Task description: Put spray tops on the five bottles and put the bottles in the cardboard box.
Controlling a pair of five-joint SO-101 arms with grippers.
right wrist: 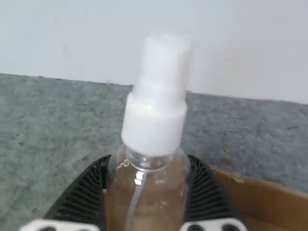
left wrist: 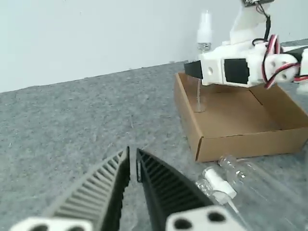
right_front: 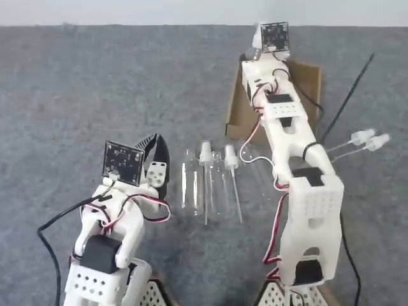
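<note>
My right gripper (right wrist: 150,166) is shut on a clear bottle (right wrist: 147,190) with a white spray top (right wrist: 156,106), held upright over the cardboard box (right_front: 309,80). The left wrist view shows that bottle (left wrist: 204,36) above the open box (left wrist: 240,122). Clear bottles (right_front: 191,182) lie side by side on the grey carpet between the arms, with two spray tops (right_front: 206,153) and their dip tubes at their necks. My left gripper (left wrist: 133,166) hovers near those bottles (left wrist: 250,180), shut with nothing in it, and sits left of the row (right_front: 156,159).
Two more white spray tops (right_front: 370,139) with long tubes lie on the carpet to the right of the right arm. A thin black cable (right_front: 347,95) runs past the box. The carpet to the left and far side is bare.
</note>
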